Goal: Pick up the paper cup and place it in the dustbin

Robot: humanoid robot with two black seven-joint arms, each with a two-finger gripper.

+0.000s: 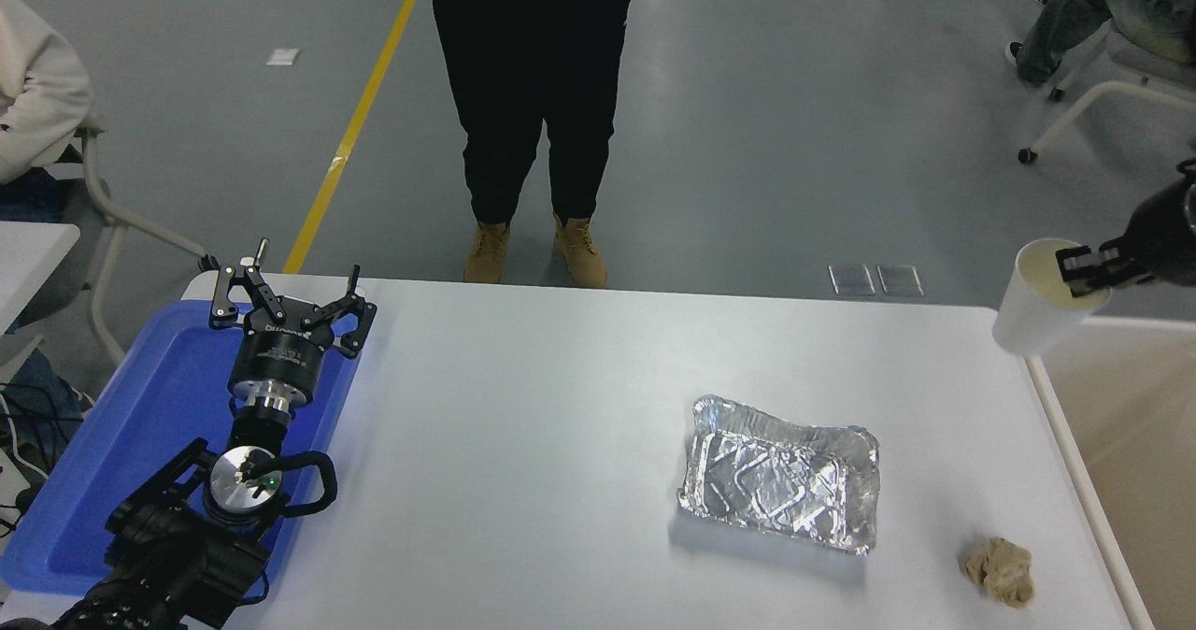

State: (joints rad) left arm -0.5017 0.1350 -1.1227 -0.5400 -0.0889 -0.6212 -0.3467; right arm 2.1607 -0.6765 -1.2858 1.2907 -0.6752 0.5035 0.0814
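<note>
Paper cup [1039, 305] hung lifted above the table's far right corner beside the dustbin [1074, 452], its rim pinched by the right gripper [1084, 269]. The left gripper [290, 307] rested spread apart over the blue tray [177, 396]; the print on its body was too small to read.

Bright, even overhead light, soft shadows beneath the foil tray [780, 487], sharp focus, mild glare on the floor.
</note>
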